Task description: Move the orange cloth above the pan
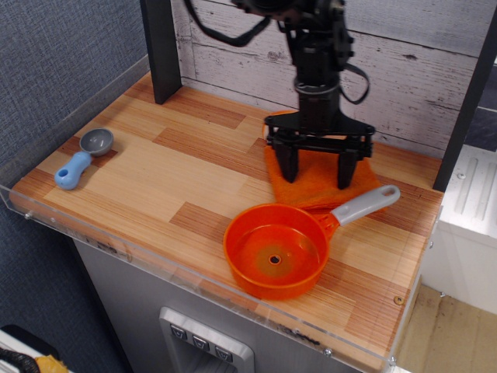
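The black gripper [317, 165] plants its 2 spread fingers [286, 162] on the flat fuzzy orange cloth [318, 183], apparently to drag it; the round orange plastic pan [273, 252] sits just in front of them.

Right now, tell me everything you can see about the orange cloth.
The cloth is a fuzzy orange terry towel, folded and lying flat on the wooden counter, toward the back right, just behind the pan. The pan's grey handle lies along its front edge. The gripper stands over it with fingers spread wide, tips down on the fabric, hiding part of it.
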### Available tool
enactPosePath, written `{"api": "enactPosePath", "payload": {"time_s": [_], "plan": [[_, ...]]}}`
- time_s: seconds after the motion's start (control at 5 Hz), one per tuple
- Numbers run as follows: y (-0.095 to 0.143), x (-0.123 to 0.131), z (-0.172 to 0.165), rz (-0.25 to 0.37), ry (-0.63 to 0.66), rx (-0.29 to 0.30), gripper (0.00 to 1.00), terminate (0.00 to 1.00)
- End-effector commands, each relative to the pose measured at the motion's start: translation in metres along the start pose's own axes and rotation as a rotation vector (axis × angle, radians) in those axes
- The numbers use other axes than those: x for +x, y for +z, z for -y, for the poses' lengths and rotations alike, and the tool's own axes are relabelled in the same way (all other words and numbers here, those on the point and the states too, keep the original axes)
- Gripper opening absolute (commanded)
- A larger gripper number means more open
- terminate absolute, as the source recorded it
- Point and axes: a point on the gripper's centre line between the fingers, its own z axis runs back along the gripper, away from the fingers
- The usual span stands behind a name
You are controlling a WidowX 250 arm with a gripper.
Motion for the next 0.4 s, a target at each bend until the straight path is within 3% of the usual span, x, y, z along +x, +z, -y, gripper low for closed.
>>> {"api": "enactPosePath", "payload": {"time_s": [0.0,0.2], "plan": [[0.0068,0.0094,0.0093,0.045,-0.033,0.031,1.0,0.0],[0.0071,0.0059,0.0086,0.046,-0.039,0.035,1.0,0.0]]}}
